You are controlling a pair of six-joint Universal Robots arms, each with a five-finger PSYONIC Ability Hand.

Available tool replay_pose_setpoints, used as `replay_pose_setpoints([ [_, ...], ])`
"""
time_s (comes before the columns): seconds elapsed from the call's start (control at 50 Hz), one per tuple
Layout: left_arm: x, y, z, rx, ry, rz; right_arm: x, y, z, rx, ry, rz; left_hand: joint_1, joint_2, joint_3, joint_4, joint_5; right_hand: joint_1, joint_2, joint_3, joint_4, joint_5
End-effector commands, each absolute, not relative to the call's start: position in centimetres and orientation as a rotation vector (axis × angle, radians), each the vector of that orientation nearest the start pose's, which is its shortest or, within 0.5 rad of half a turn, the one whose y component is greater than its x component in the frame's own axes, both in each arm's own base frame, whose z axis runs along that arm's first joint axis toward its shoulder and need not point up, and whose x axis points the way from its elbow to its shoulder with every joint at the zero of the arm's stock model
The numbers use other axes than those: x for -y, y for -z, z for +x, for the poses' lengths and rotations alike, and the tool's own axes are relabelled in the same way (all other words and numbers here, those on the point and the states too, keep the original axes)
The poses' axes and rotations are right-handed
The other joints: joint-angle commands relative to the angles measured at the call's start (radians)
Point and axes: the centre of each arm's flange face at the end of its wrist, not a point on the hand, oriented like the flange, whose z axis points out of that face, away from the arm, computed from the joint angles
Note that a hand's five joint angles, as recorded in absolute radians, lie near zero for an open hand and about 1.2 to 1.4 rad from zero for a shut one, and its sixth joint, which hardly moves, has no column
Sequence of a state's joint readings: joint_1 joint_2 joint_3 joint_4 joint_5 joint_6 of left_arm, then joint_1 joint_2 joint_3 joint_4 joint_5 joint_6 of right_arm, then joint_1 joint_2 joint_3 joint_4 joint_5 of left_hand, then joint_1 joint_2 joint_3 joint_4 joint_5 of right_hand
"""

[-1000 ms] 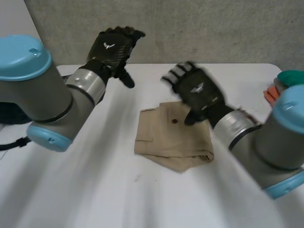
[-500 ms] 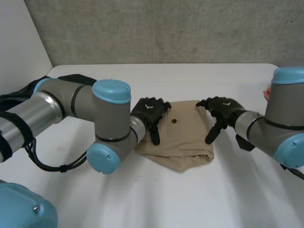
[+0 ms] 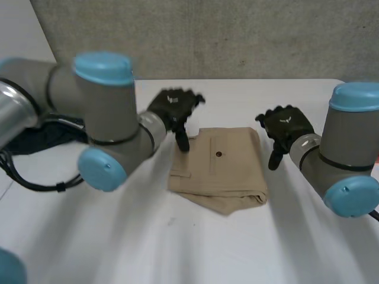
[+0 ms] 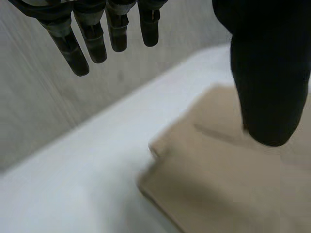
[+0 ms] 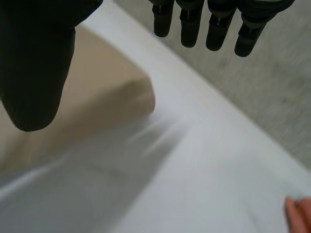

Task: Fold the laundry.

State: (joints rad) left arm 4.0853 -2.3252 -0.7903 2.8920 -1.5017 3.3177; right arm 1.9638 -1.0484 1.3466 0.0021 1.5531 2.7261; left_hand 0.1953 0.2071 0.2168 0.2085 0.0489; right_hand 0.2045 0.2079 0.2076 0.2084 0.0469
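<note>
A folded tan garment [image 3: 218, 170] with a dark button lies in the middle of the white table [image 3: 177, 248]. My left hand [image 3: 173, 108] hovers just above its far left corner, open, with nothing in it. Open as well, my right hand [image 3: 285, 128] hangs off the garment's far right corner. In the left wrist view the straight fingers [image 4: 92, 36] point away over the table while the thumb [image 4: 267, 82] hangs over the tan cloth [image 4: 228, 184]. The right wrist view has the fingers [image 5: 214, 24] straight and the thumb [image 5: 36, 63] above the tan cloth's [image 5: 102, 92] corner.
A dark bundle of cloth [image 3: 41, 133] lies at the table's left edge behind my left arm. A grey wall [image 3: 237, 35] runs along the far side. A bit of orange-pink [image 5: 299, 213] shows at the table's right end.
Both hands have come down closer to the garment and drawn apart toward its far corners. The left arm has swung back and to the left. The garment has stayed in place.
</note>
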Motion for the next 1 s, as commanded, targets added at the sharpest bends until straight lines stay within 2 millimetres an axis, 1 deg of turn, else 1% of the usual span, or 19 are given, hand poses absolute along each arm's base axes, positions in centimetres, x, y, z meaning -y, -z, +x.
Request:
replay_pose_setpoints([
  [0.02,27.3,-29.7,-37.8,-2.321,2.467,1.362,24.9,-19.9,28.7,-2.122,1.947,-1.09,-0.011,-0.023,-0.033,-0.024,-0.039,-0.03,-0.033,-0.033,-0.034,-0.047],
  [0.12,25.2,-32.1,-38.1,-2.262,2.567,1.644,21.0,-16.9,29.6,-2.105,1.853,-1.22,-0.002,-0.014,-0.024,-0.015,-0.03,-0.03,-0.033,-0.033,-0.034,-0.047],
  [0.16,24.4,-32.8,-38.1,-2.279,2.585,1.711,19.5,-15.4,30.1,-2.092,1.804,-1.265,-0.002,-0.014,-0.024,-0.015,-0.03,-0.03,-0.033,-0.033,-0.034,-0.047],
  [0.2,24.2,-33.0,-38.0,-2.307,2.593,1.739,18.9,-13.8,30.5,-2.085,1.798,-1.284,-0.002,-0.014,-0.024,-0.015,-0.03,-0.03,-0.033,-0.033,-0.034,-0.047],
  [0.24,23.9,-33.1,-38.1,-2.353,2.597,1.754,19.2,-12.5,30.7,-2.085,1.819,-1.276,-0.002,-0.014,-0.024,-0.015,-0.03,-0.03,-0.033,-0.033,-0.034,-0.047],
  [0.36,23.8,-32.6,-38.2,-2.424,2.576,1.74,20.7,-10.5,31.6,-2.054,1.902,-1.261,0.001,-0.011,-0.021,-0.013,-0.028,-0.03,-0.033,-0.033,-0.034,-0.047],
  [0.54,23.8,-31.4,-38.3,-2.476,2.522,1.738,23.5,-10.7,33.4,-1.933,2.086,-1.269,0.001,-0.011,-0.021,-0.013,-0.028,-0.03,-0.033,-0.033,-0.034,-0.047],
  [0.58,23.8,-31.3,-38.2,-2.481,2.515,1.739,24.2,-11.1,33.7,-1.918,2.113,-1.25,-0.002,-0.014,-0.024,-0.015,-0.03,0.071,0.068,0.068,0.067,0.054],
  [0.64,23.7,-31.1,-38.2,-2.49,2.508,1.738,25.3,-11.2,33.9,-1.914,2.127,-1.225,-0.002,-0.014,-0.024,-0.015,-0.03,0.402,0.399,0.399,0.398,0.385],
  [0.66,23.7,-31.1,-38.2,-2.488,2.508,1.742,25.9,-11.2,33.9,-1.918,2.132,-1.215,-0.002,-0.014,-0.024,-0.015,-0.03,0.851,0.847,0.848,0.847,0.834],
  [0.68,23.7,-31.1,-38.2,-2.49,2.508,1.738,26.3,-11.2,33.9,-1.92,2.14,-1.208,-0.002,-0.014,-0.024,-0.015,-0.03,1.157,1.154,1.154,1.154,1.14],
  [0.7,23.8,-31.2,-38.2,-2.488,2.51,1.735,26.7,-11.3,33.9,-1.921,2.146,-1.2,-0.002,-0.014,-0.024,-0.015,-0.03,1.191,1.188,1.188,1.188,1.174],
  [0.76,23.8,-31.4,-38.2,-2.479,2.519,1.735,28.6,-12.4,33.3,-1.923,2.207,-1.153,0.001,-0.011,-0.021,-0.013,-0.028,1.192,1.188,1.189,1.188,1.175],
  [0.78,23.8,-31.4,-38.2,-2.476,2.522,1.735,29.8,-13.4,32.8,-1.917,2.252,-1.117,0.001,-0.011,-0.021,-0.013,-0.028,1.192,1.188,1.189,1.188,1.175],
  [0.84,23.6,-31.8,-38.2,-2.457,2.54,1.737,31.2,-15.7,32.4,-1.872,2.331,-1.064,0.001,-0.011,-0.021,-0.013,-0.028,1.192,1.188,1.189,1.188,1.175],
  [0.86,23.6,-32.0,-38.2,-2.448,2.549,1.737,32.2,-17.9,32.0,-1.815,2.397,-1.027,-0.002,-0.014,-0.024,-0.015,-0.03,1.192,1.188,1.189,1.188,1.175],
  [0.92,23.7,-33.0,-38.1,-2.384,2.619,1.707,33.8,-21.1,30.9,-1.732,2.494,-0.977,0.001,-0.011,-0.021,-0.013,-0.028,1.192,1.188,1.189,1.188,1.175],
  [0.94,23.7,-33.5,-38.1,-2.354,2.653,1.692,35.0,-23.2,29.9,-1.676,2.556,-0.945,0.001,-0.011,-0.021,-0.013,-0.028,1.192,1.188,1.189,1.188,1.175],
  [1.0,23.8,-35.4,-37.8,-2.218,2.789,1.621,37.5,-26.7,27.7,-1.589,2.657,-0.859,0.001,-0.011,-0.021,-0.013,-0.028,1.192,1.188,1.189,1.188,1.175],
])
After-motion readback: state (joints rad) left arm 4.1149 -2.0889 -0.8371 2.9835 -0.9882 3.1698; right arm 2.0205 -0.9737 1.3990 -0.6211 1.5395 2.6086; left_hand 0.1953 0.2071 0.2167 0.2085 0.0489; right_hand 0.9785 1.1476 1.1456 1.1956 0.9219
